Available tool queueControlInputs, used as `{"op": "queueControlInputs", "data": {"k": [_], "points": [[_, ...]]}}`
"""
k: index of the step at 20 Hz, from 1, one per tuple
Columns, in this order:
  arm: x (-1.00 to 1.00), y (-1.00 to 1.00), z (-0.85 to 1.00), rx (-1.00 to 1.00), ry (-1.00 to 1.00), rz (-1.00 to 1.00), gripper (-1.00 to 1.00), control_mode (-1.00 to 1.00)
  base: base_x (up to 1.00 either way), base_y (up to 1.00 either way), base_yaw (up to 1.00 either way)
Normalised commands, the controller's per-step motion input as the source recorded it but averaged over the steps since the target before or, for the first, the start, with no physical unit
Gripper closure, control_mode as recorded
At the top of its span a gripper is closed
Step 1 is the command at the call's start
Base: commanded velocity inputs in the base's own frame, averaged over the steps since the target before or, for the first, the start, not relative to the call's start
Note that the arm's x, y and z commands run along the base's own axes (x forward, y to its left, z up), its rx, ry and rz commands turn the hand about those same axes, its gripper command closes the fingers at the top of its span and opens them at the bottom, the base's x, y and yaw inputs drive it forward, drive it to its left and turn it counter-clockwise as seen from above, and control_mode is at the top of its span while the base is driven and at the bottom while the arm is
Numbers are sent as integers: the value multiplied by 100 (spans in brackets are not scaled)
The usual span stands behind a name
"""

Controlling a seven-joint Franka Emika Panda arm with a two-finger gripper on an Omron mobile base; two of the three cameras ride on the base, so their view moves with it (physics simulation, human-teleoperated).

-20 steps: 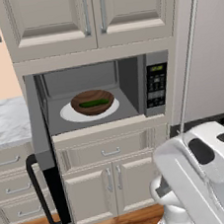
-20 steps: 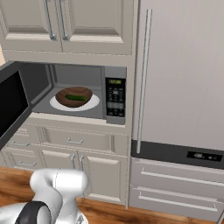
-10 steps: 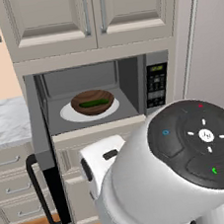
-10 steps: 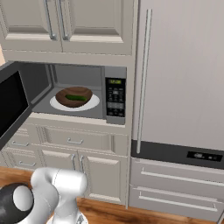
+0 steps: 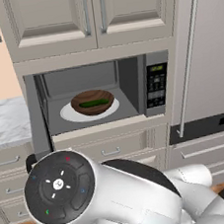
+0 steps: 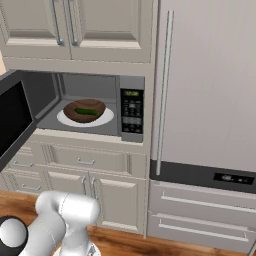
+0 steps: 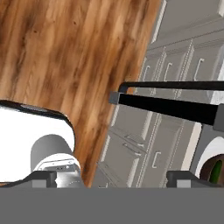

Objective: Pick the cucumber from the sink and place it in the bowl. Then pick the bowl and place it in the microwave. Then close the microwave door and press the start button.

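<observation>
Cucumber (image 5: pixel 94 103) in bowl (image 5: pixel 92 101), bowl on the turntable inside the microwave (image 5: pixel 99 93): first two steps done. Door (image 6: pixel 15 120) open, swung left; closing it and pressing start on the panel (image 6: pixel 132 114) remain. Arm folded low before the cabinets, claw (image 7: pixel 113 178) tips spread, holding nothing, looking along the door edge.

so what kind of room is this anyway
A home kitchen, simulated by the look of it. A built-in microwave stands open among cream cabinets, with a bowl on its turntable plate; a tall steel fridge stands beside it, and a marble counter runs to the left.
</observation>
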Motion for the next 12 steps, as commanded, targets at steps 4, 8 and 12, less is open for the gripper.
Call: {"op": "queueControlInputs", "data": {"k": [4,8,12], "points": [[64,7,-77,-8,-5,-7,-100,-100,0,0,0],[39,47,-69,-12,-13,-1,-100,-100,0,0,0],[13,52,-30,-13,-25,0,-100,-100,0,0,0]]}}
